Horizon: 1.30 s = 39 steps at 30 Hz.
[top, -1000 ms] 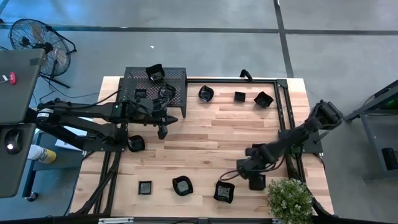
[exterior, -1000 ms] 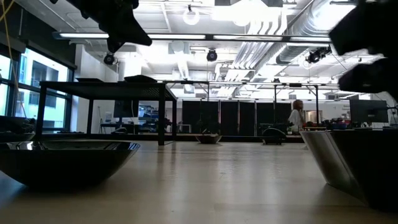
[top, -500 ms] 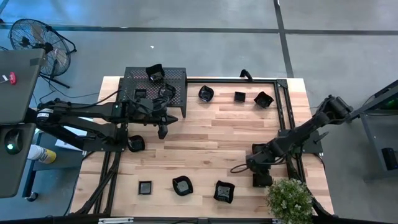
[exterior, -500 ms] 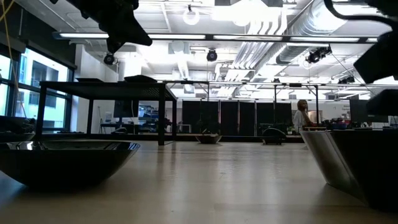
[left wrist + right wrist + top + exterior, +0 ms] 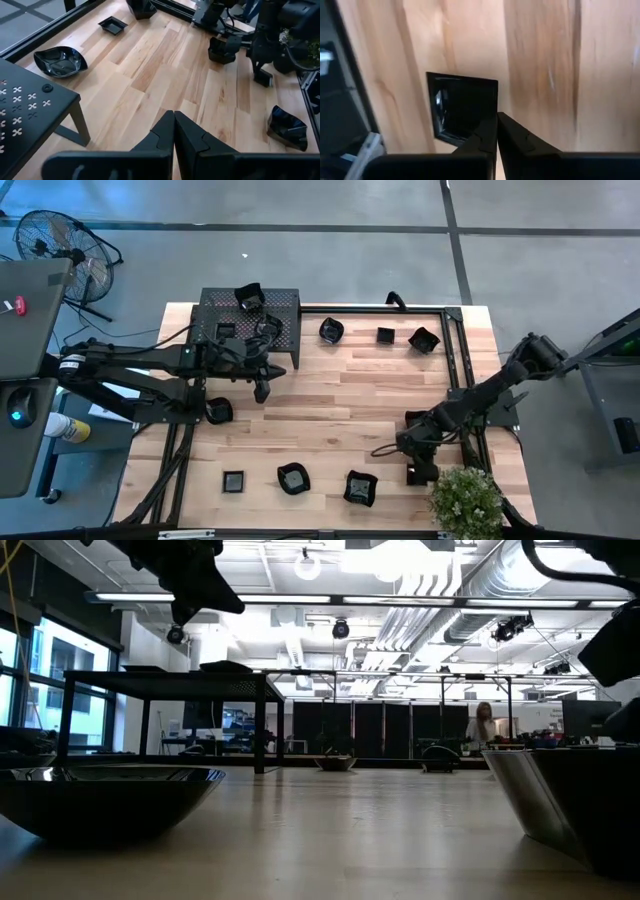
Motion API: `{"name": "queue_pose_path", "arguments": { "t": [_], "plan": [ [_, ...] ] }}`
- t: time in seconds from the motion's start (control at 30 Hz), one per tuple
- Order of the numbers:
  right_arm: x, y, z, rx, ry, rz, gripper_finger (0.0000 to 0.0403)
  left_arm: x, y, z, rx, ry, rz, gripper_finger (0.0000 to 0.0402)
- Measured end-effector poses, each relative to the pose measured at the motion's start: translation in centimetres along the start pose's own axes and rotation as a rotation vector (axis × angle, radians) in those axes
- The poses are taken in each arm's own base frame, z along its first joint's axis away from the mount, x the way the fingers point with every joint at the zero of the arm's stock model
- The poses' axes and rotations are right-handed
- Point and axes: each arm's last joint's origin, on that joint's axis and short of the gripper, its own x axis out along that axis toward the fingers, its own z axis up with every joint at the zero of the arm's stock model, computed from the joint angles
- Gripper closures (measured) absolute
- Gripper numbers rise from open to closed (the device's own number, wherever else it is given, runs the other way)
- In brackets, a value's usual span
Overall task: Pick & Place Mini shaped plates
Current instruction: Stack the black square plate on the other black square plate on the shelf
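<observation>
Several mini shaped plates, small glossy black dishes, lie scattered on the wooden table (image 5: 330,395). Three of them, such as the plate (image 5: 386,335), sit along the far side. Another three, such as the plate (image 5: 294,478), sit along the near side. My right gripper (image 5: 418,468) points steeply down at the near right, shut at a small square plate (image 5: 462,105). My left gripper (image 5: 262,391) hangs shut and empty above the table, just in front of the black perforated rack (image 5: 250,320). My right gripper meets the square plate at one side rim (image 5: 496,102), coming from above and pointing steeply down. The rim lines up with the seam of the shut fingers (image 5: 482,132), one finger over the plate's inside and one outside it. The plate lies flat on the table.
Three dishes rest on the rack and another (image 5: 219,411) sits by the left arm. A potted plant (image 5: 465,498) stands at the near right corner, close beside my right gripper. A black frame rail (image 5: 458,370) runs along the right side. Bare wood lies mid-table.
My right gripper has drawn back toward the table's right edge and near side and has sunk, tipping more steeply down onto the square plate. The left arm and all the plates have stayed where they were.
</observation>
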Motion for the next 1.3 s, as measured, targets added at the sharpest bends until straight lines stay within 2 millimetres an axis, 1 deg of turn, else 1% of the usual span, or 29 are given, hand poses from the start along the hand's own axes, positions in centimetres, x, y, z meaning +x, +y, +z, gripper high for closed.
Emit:
{"name": "queue_pose_path", "arguments": {
  "t": [0.23,0.37,0.57,0.7,0.87,0.93,1.0,1.1,1.3],
  "plan": [
    [-0.9,0.7,0.3,0.049,-0.057,0.056,0.0400,-1.4,0.2,0.5,-0.006,-0.067,0.021,0.0401],
    [-1.8,1.0,0.4,0.089,-0.103,0.097,0.0401,-2.2,0.2,0.7,-0.009,-0.092,0.015,0.0401],
    [-3.6,0.6,1.0,0.182,-0.223,0.118,0.0402,-3.1,0.3,0.9,-0.013,-0.126,0.020,0.0401],
    [-5.0,-0.1,2.3,0.286,-0.354,0.160,0.0402,-3.5,0.3,0.9,-0.017,-0.138,0.015,0.0401],
    [-6.6,-1.8,5.4,0.474,-0.652,0.191,0.0402,-3.6,0.3,1.0,-0.043,-0.141,0.012,0.0401],
    [-6.8,-2.8,6.9,0.544,-0.763,0.188,0.0402,-3.5,0.4,0.9,-0.046,-0.132,0.016,0.0401],
    [-6.5,-4.0,8.5,0.610,-0.839,0.190,0.0402,-3.5,0.4,0.7,-0.048,-0.119,0.021,0.0401],
    [-5.8,-5.3,11.5,0.673,-0.891,0.167,0.0402,-3.5,0.5,0.5,-0.064,-0.097,0.033,0.0401],
    [-4.6,-6.7,18.9,0.744,-0.932,0.117,0.0402,-3.5,0.6,0.2,-0.091,-0.066,0.042,0.0401]
  ]
}}
